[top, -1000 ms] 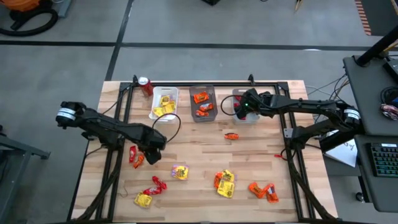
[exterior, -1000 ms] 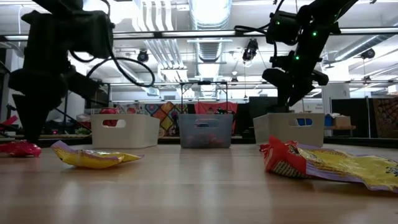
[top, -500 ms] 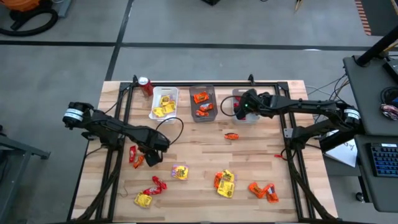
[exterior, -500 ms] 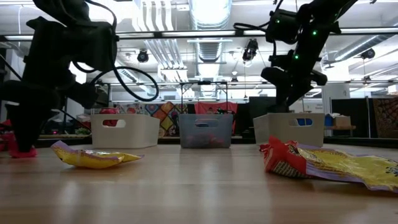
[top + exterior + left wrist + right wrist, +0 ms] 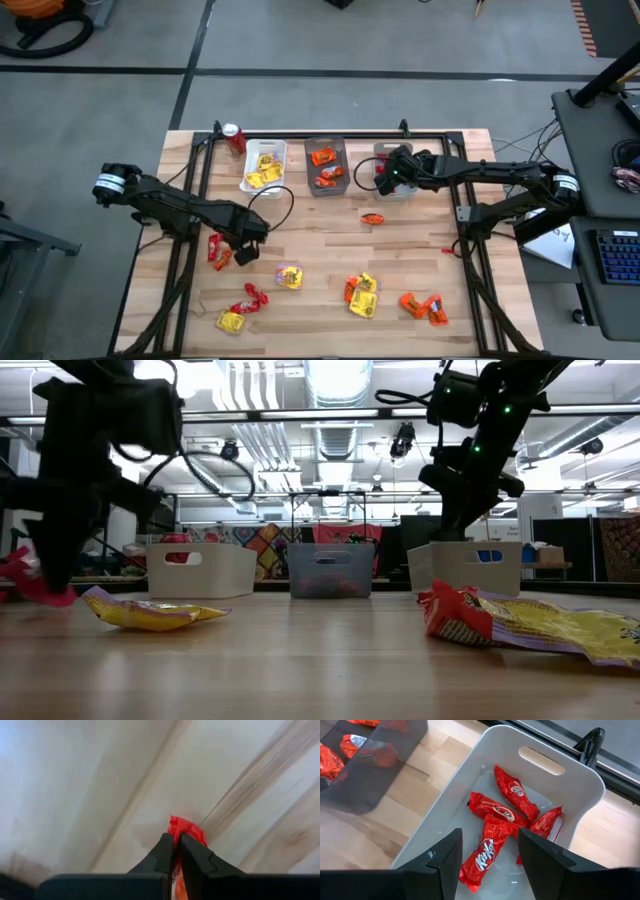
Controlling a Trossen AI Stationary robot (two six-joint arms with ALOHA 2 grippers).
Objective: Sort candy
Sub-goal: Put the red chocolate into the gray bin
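Wooden worktop, seen from above, scattered with small wrapped candy. Far left rear corner: a red soda can. Left end effector sits low over the left side of the worktop, fingers pinched tight on a red candy wrapper; from table height the red packet shows at the tip, whether clear of the wood cannot be told. Just beside it, two more packets, red and orange. Nearer the front edge on the left: two red packets and a yellow one.

Along the rear, left to right: white bin holding yellow candy, grey bin holding orange candy, white bin holding red candy.

Centre: a yellow packet, a lone orange one in front of the bins, a yellow-and-orange cluster.

Right end effector hangs over the third bin, fingers partly open, nothing between them. Front right: orange packets.
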